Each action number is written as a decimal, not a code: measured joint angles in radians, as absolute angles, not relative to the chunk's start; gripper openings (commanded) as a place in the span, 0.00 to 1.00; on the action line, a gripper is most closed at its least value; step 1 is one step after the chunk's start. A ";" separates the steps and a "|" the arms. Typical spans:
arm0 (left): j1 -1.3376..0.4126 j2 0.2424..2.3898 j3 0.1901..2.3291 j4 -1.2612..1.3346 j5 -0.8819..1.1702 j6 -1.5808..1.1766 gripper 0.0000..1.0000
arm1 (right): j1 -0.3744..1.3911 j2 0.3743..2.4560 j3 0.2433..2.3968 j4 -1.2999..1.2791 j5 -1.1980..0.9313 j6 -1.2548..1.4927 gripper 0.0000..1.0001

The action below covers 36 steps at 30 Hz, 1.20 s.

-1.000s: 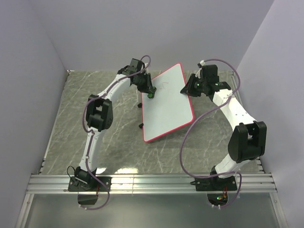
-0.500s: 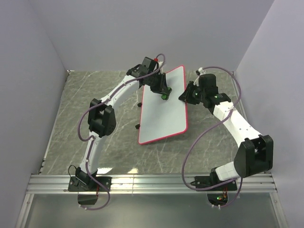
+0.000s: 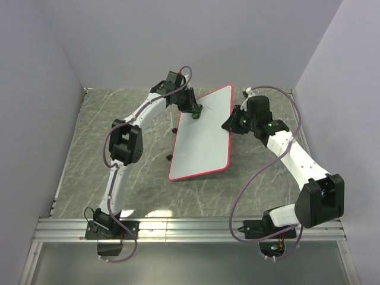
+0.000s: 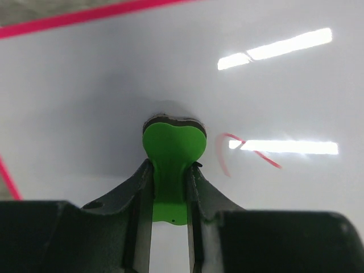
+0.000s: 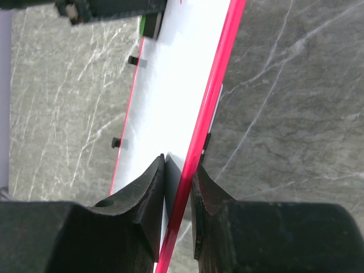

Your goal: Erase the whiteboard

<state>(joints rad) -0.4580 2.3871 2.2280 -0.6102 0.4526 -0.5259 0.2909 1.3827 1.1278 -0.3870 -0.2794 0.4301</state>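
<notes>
Glare on the whiteboard [image 4: 79, 85] partly washes out the red scribble [image 4: 219, 153].

grey marbled table [image 3: 89, 148] carries the whiteboard [image 3: 202, 142], set askew near its middle.

Nothing legible; whiteboard [image 4: 85, 74] scribble [image 4: 220, 156] unreadable.

White whiteboard [image 3: 202, 139] rimmed pink-red, red scribble [image 4: 223, 158], bright green eraser [image 4: 172, 151], grey veined table [image 3: 83, 148]
</notes>
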 measured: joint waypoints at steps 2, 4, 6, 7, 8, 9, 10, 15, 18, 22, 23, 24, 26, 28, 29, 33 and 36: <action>-0.435 2.410 2.228 -0.602 0.437 -0.528 0.00 | 0.292 1.385 1.135 -0.403 -0.281 0.428 0.00; -0.422 2.422 2.228 -0.596 0.429 -0.529 0.00 | 0.299 1.390 1.148 -0.425 -0.282 0.422 0.00; -0.417 2.427 2.228 -0.590 0.431 -0.528 0.00 | 0.303 1.396 1.162 -0.442 -0.282 0.413 0.00; -0.418 2.427 2.228 -0.588 0.429 -0.524 0.00 | 0.305 1.399 1.168 -0.450 -0.281 0.407 0.00; -0.419 2.426 2.228 -0.583 0.430 -0.518 0.00 | 0.305 1.402 1.174 -0.458 -0.281 0.402 0.00; -0.421 2.426 2.228 -0.579 0.431 -0.516 0.00 | 0.306 1.406 1.180 -0.467 -0.281 0.398 0.00; -0.421 2.426 2.228 -0.577 0.432 -0.513 0.00 | 0.307 1.410 1.186 -0.476 -0.281 0.395 0.00; -0.435 2.426 2.267 -0.565 0.469 -0.513 0.00 | 0.317 1.432 1.213 -0.499 -0.279 0.376 0.00; -0.466 2.424 2.307 -0.541 0.506 -0.512 0.00 | 0.324 1.442 1.227 -0.510 -0.274 0.366 0.00; -0.519 2.400 2.318 -0.493 0.556 -0.509 0.00 | 0.325 1.451 1.238 -0.533 -0.265 0.362 0.00; -0.530 2.395 2.320 -0.486 0.563 -0.508 0.00 | 0.325 1.453 1.240 -0.538 -0.262 0.362 0.00; -0.540 2.391 2.320 -0.480 0.570 -0.508 0.00 | 0.325 1.456 1.242 -0.544 -0.258 0.362 0.00; -0.553 2.383 2.320 -0.474 0.574 -0.505 0.00 | 0.325 1.462 1.249 -0.554 -0.256 0.361 0.00; -0.558 2.380 2.320 -0.474 0.570 -0.502 0.00 | 0.326 1.464 1.251 -0.556 -0.255 0.361 0.00; -0.558 2.380 2.320 -0.475 0.567 -0.503 0.00 | 0.326 1.464 1.251 -0.557 -0.255 0.360 0.00; -0.553 2.380 2.320 -0.477 0.545 -0.518 0.00 | 0.330 1.464 1.251 -0.554 -0.250 0.352 0.00; -0.540 2.385 2.320 -0.484 0.517 -0.525 0.00 | 0.334 1.464 1.251 -0.546 -0.249 0.346 0.00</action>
